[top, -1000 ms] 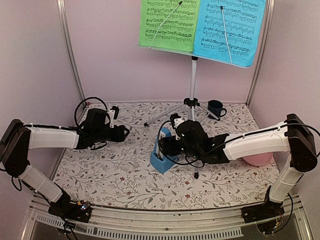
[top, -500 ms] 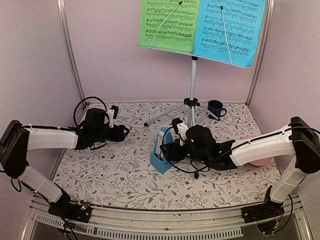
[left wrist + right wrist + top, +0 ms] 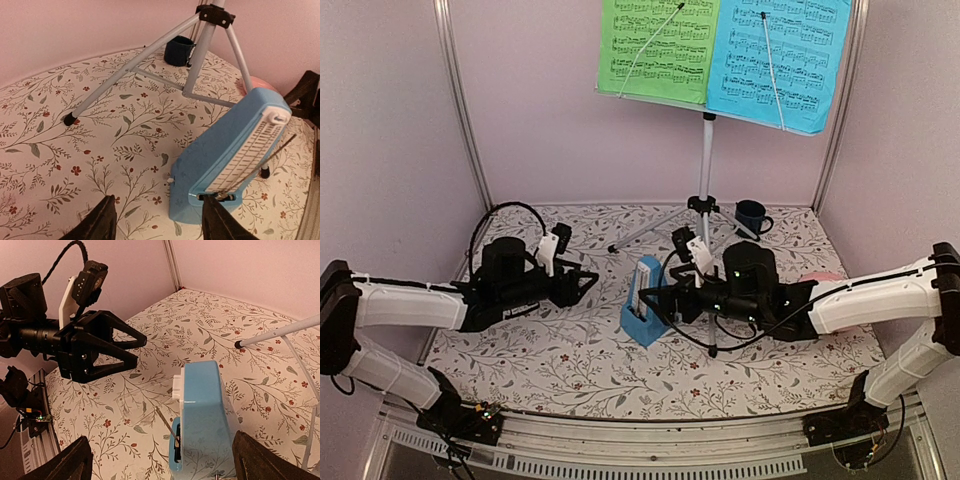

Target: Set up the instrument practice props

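Top view, left to right. Left gripper (image 3: 586,283) (image 3: 141,352): low over the floral counter (image 3: 550,350), pointing right, fingers (image 3: 105,222) apart with nothing between them. Metronome (image 3: 642,312) (image 3: 225,160) (image 3: 202,410): blue, standing on the counter near its middle, between the two grippers and clear of the left one, its thin rod leaning off its white face. Right gripper (image 3: 665,297) (image 3: 162,440): pointing left, fingers spread wide either side of the metronome, not clamped on it. Green sheet (image 3: 655,45): on the left half of the raised desk. Stand (image 3: 705,160) (image 3: 200,55): silver tripod planted at the back of the counter, behind the metronome. Blue sheet (image 3: 775,60): on the right half, beside the green one. Mug (image 3: 751,216) (image 3: 178,50): dark, upright, just right of the tripod. Plate (image 3: 825,277): pink, mostly hidden behind the right arm.
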`<move>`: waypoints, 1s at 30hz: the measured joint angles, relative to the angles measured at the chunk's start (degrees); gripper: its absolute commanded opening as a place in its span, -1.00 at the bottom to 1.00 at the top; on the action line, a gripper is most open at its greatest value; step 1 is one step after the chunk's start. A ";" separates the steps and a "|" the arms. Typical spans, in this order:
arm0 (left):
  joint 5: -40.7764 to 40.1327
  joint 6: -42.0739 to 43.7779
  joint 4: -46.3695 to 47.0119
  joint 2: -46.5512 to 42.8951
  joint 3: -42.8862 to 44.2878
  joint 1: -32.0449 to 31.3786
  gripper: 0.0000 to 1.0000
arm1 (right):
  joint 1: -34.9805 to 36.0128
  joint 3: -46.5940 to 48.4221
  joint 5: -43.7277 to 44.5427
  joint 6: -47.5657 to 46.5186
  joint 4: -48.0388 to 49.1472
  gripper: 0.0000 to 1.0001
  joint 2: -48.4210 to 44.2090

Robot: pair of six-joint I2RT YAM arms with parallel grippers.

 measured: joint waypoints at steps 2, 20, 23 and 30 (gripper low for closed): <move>-0.33 0.04 1.57 0.90 0.09 -1.66 0.15 | -0.83 -0.70 -1.18 0.22 0.24 0.98 -0.83; -7.63 6.05 2.05 13.09 12.94 -17.11 0.31 | -9.51 -7.34 -5.11 4.83 1.70 0.98 -9.57; -9.35 9.70 -0.92 15.30 15.72 -22.18 0.34 | -9.99 -7.78 -5.11 5.01 1.70 0.98 -10.29; -14.95 12.98 -2.29 12.26 9.14 -27.93 0.43 | -11.13 -7.91 -5.44 5.27 1.75 0.98 -10.78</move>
